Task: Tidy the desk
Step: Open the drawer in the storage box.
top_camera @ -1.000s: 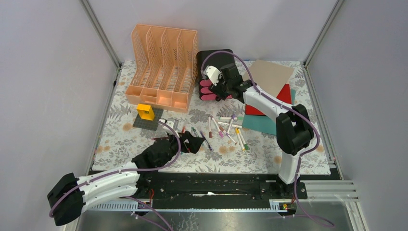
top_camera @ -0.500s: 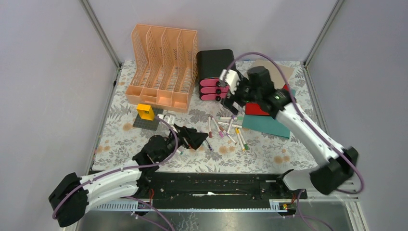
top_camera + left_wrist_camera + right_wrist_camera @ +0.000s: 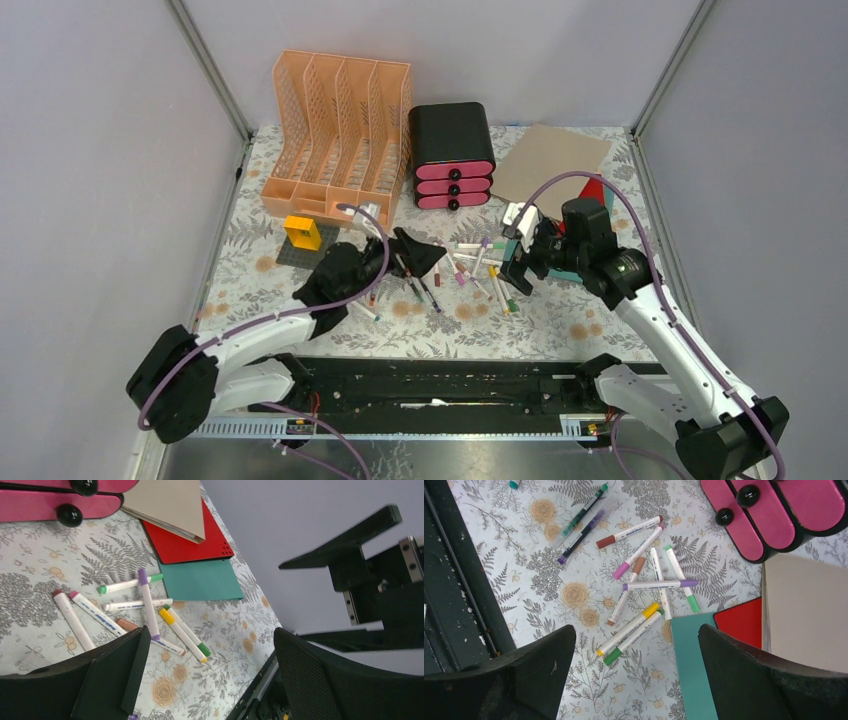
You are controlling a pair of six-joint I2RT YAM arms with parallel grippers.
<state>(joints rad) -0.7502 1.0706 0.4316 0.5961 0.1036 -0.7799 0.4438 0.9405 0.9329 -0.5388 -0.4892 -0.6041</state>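
The desk (image 3: 470, 335) is lying flat across the whole scene, cloth-covered and framed in metal. I judge it rigid and fixed, its cloth soft and apt to ruck, so I am taking hold only of the loose things on it. The orange file rack (image 3: 338, 135) and the black drawer box (image 3: 450, 150) are standing at the far edge. The tan board (image 3: 555, 160) is overlapping the red sheet (image 3: 739, 622) and the teal sheet (image 3: 691, 670) at far right; all thin, probably best gripped by an edge. My left hand (image 3: 420, 255) and right hand (image 3: 520, 262) are hovering wide open, holding nothing. The markers (image 3: 644, 587) are lying scattered between them: light, smooth, likely to roll, best pinched mid-barrel.
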